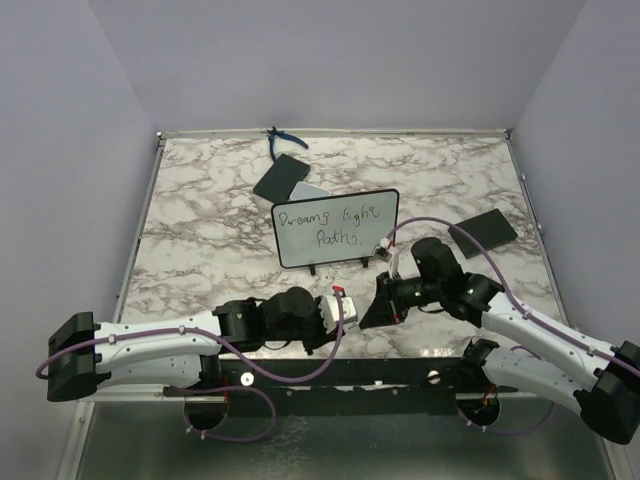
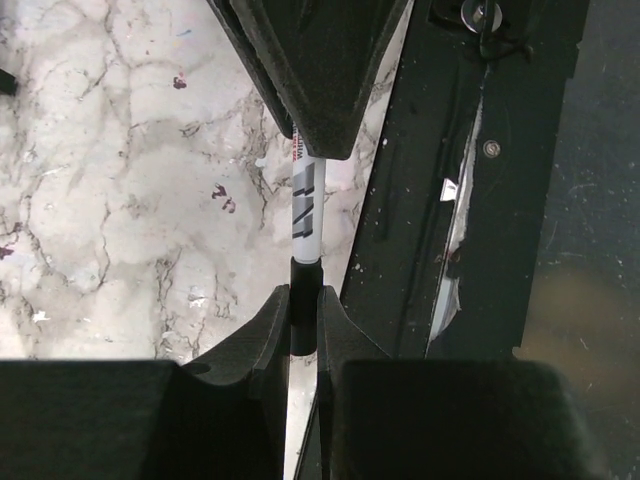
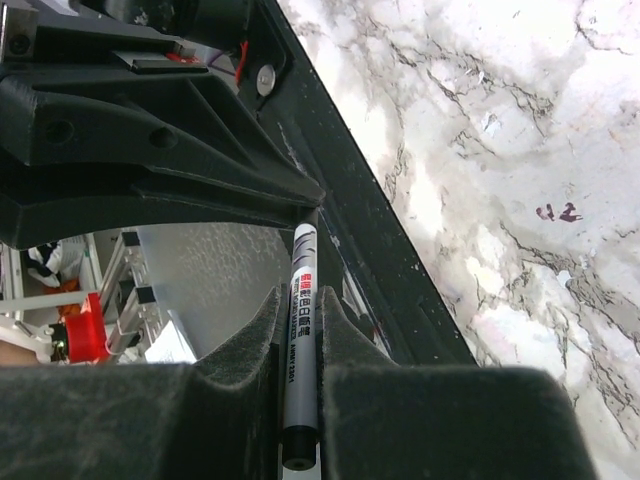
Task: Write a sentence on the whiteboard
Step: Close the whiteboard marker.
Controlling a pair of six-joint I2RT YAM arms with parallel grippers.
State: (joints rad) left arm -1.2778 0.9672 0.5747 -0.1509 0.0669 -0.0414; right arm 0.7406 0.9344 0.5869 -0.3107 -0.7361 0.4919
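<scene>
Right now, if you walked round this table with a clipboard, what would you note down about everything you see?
Surface: marble-patterned table, a few small dark stains.
Job's things: whiteboard upright on its feet mid-table; sentence on it in two lines, roughly "Dreams light paths"; marker held between the arms by the near edge.
Clutter: two black flat rectangles, a grey-white pad, a blue-handled tool at the far edge.
Grippers: left gripper shut on the marker's black end; right gripper shut on its barrel.
Cables: purple cables loop along both arms.
Surroundings: plain pale walls.
</scene>
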